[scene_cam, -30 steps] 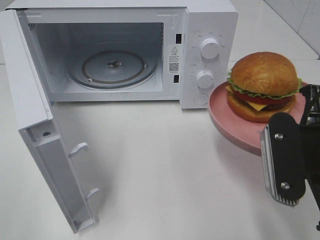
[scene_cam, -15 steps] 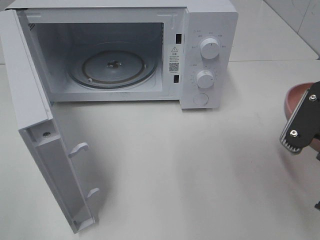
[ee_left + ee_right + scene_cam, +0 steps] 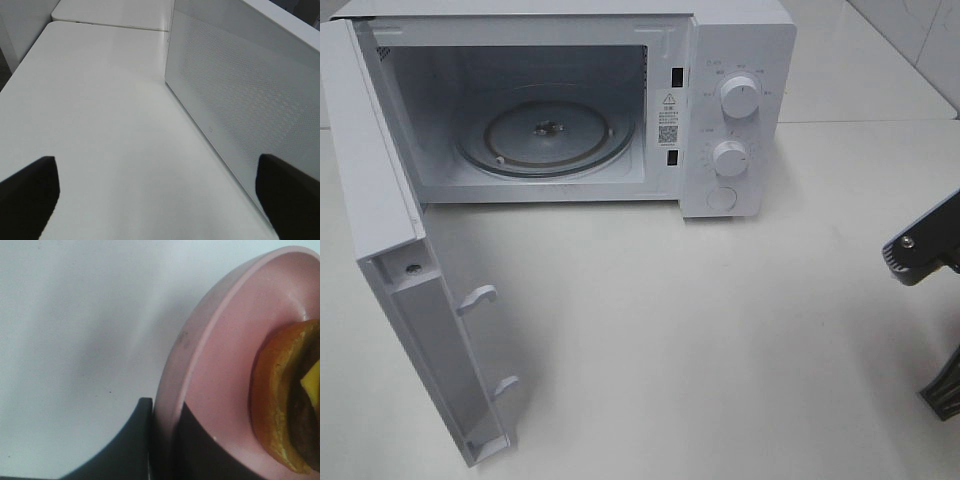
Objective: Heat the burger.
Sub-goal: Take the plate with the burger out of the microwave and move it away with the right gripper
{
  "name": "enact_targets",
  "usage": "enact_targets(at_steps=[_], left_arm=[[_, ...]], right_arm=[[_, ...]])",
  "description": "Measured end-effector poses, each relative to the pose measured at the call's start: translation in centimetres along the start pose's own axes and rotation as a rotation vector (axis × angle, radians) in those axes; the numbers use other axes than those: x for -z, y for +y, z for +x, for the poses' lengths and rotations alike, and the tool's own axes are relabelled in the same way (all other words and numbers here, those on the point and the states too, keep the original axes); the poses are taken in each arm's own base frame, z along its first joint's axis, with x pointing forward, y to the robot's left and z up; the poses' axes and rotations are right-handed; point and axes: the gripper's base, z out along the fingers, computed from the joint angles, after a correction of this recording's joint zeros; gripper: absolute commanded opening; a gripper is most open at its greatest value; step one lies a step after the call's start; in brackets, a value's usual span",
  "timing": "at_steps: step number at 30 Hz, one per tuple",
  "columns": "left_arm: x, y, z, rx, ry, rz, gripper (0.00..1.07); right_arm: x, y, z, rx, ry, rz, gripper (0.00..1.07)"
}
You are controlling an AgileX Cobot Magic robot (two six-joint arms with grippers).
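The right claw (image 3: 160, 440) is pressed together on the rim of the pink plate (image 3: 215, 365), one dark finger on each side of the edge, and the burger (image 3: 287, 400) sits on that plate, only its lower bun and a sliver of cheese showing at the frame's border. A second ago the plate and burger were in plain sight beside the microwave in the overhead view; half a second ago only a slice of the plate showed at the right edge; now both are gone from that view and only a corner of the right arm (image 3: 925, 250) remains. I judge that the plate has been carried off to the right, away from the oven, so this is the unloading after heating. How high the plate is held, and whether it is level, cannot be told. The left claw (image 3: 155, 197) is spread wide, empty, near the outer face of the door (image 3: 235, 100). Farther off, the microwave (image 3: 735, 110) stands open with its glass turntable (image 3: 545, 135) bare.
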Motion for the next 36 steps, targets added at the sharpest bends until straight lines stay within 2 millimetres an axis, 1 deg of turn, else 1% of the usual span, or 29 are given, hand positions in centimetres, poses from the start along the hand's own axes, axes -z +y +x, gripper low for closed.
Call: enact_targets(at_steps=[1,3,5,6,8,11,13,14,16,19,21,22,24,25,26,27,29,30,32,33,34,35,36], left_arm=[[0.0,0.0,0.0,0.000,0.000,0.000,1.00],[0.0,0.0,0.0,0.000,0.000,0.000,1.00],[0.0,0.0,0.0,0.000,0.000,0.000,1.00],[0.0,0.0,0.0,0.000,0.000,0.000,1.00],[0.0,0.0,0.0,0.000,0.000,0.000,1.00],[0.0,0.0,0.0,0.000,0.000,0.000,1.00],[0.0,0.0,0.0,0.000,0.000,0.000,1.00],[0.0,0.0,0.0,0.000,0.000,0.000,1.00],[0.0,0.0,0.0,0.000,0.000,0.000,1.00],[0.0,0.0,0.0,0.000,0.000,0.000,1.00],[0.0,0.0,0.0,0.000,0.000,0.000,1.00],[0.0,0.0,0.0,0.000,0.000,0.000,1.00],[0.0,0.0,0.0,0.000,0.000,0.000,1.00],[0.0,0.0,0.0,0.000,0.000,0.000,1.00],[0.0,0.0,0.0,0.000,0.000,0.000,1.00],[0.0,0.0,0.0,0.000,0.000,0.000,1.00],[0.0,0.0,0.0,0.000,0.000,0.000,1.00],[0.0,0.0,0.0,0.000,0.000,0.000,1.00],[0.0,0.0,0.0,0.000,0.000,0.000,1.00],[0.0,0.0,0.0,0.000,0.000,0.000,1.00],[0.0,0.0,0.0,0.000,0.000,0.000,1.00],[0.0,0.0,0.0,0.000,0.000,0.000,1.00],[0.0,0.0,0.0,0.000,0.000,0.000,1.00]], right_arm=[[-0.5,0.4,-0.1,-0.066,0.028,0.009,0.00],[-0.8,0.7,-0.2,-0.093,0.044,0.015,0.00],[-1.7,1.4,-0.4,-0.144,0.078,0.033,0.00],[-1.7,1.4,-0.4,-0.144,0.078,0.033,0.00],[-2.6,2.2,-0.7,-0.155,0.091,0.049,0.00],[-3.2,2.6,-1.0,-0.159,0.086,0.052,0.00],[-4.0,3.5,-1.4,-0.161,0.083,0.042,0.00],[-4.0,3.5,-1.4,-0.161,0.083,0.042,0.00],[-5.1,4.7,-1.8,-0.189,0.093,0.023,0.00],[-5.3,5.0,-2.0,-0.198,0.093,0.020,0.00],[-5.9,5.7,-3.0,-0.207,0.098,0.023,0.00],[-5.9,5.7,-3.0,-0.207,0.098,0.023,0.00],[-6.7,6.6,-4.1,-0.188,0.099,0.023,0.02],[-6.7,6.6,-4.1,-0.188,0.099,0.023,0.02],[-6.8,6.8,-4.4,-0.187,0.099,0.019,0.06],[-6.8,6.8,-4.4,-0.187,0.099,0.019,0.06],[-7.4,7.3,-4.8,-0.184,0.101,0.030,0.14],[-7.4,7.3,-4.8,-0.184,0.101,0.030,0.14],[-7.6,7.4,-4.8,-0.172,0.102,0.035,0.29],[-7.6,7.4,-4.8,-0.172,0.102,0.035,0.29],[-7.5,7.4,-4.8,-0.175,0.100,0.034,0.34],[-7.5,7.4,-4.8,-0.175,0.100,0.034,0.34],[-7.4,7.4,-5.2,-0.179,0.096,0.028,0.43]])
